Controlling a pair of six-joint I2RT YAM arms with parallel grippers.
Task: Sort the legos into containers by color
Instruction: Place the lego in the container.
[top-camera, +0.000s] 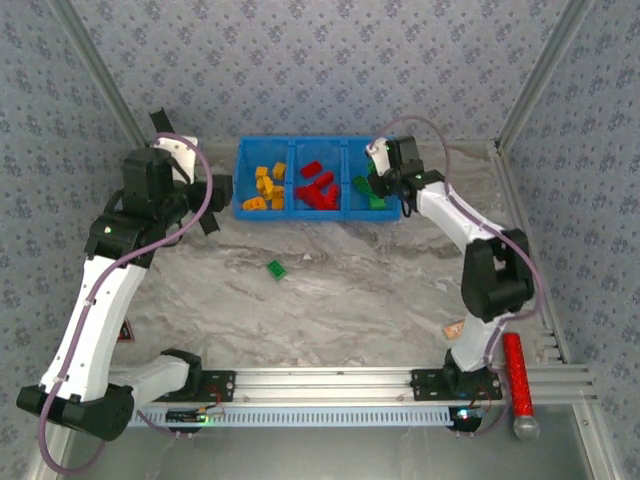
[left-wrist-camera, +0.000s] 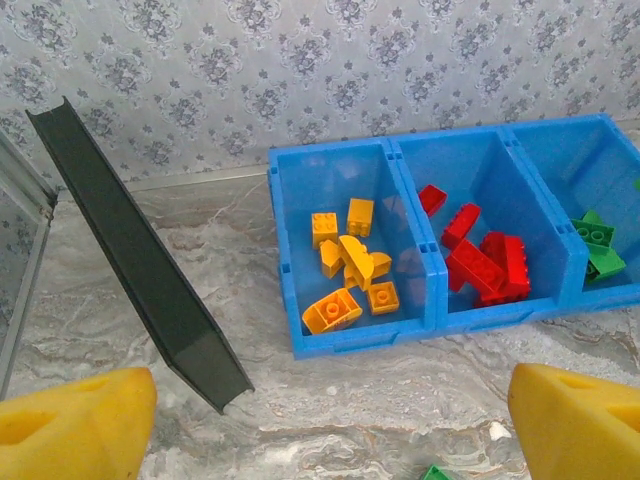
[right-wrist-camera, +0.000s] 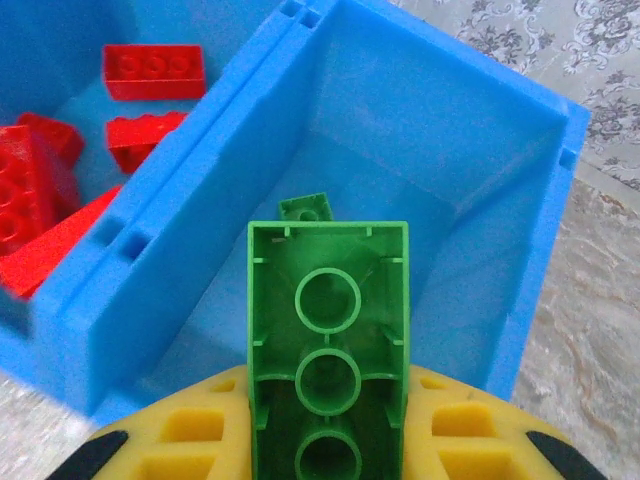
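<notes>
Bricks of three colours lie in the blue bin (top-camera: 292, 214) at the upper middle of the top view: yellow bricks (top-camera: 266, 188) in its left compartment, red bricks (top-camera: 316, 186) in the middle one, green bricks (top-camera: 362, 187) in the right one.

The right pincer (right-wrist-camera: 328, 440) is clenched on a long green brick (right-wrist-camera: 328, 320). The brick sits at the centre of the right wrist view with its hollow underside and three round tubes facing the camera. The yellow pads grip its near end, so the rest juts forward over the right compartment. One small green piece (right-wrist-camera: 305, 207) peeps past the brick's far edge. Held above the matching compartment and inside the line of its walls, the brick should fall among its own colour once let go. The red pieces at the upper left of that view sit behind the dividing wall, so a stray drop there seems unlikely.

The left pincer (left-wrist-camera: 330, 415) is released, its yellow fingers (left-wrist-camera: 70, 430) spread to the lower corners of the left wrist view with nothing between them. It hangs beside the bin's left end, probably to leave room for the other arm.

One loose green brick (top-camera: 275, 268) lies alone on the surface (top-camera: 330, 300) below the bin and well apart from it, at the centre left of the top view. Its corner also shows at the bottom edge of the left wrist view. By my reading it is the last piece to sort after this drop.
</notes>
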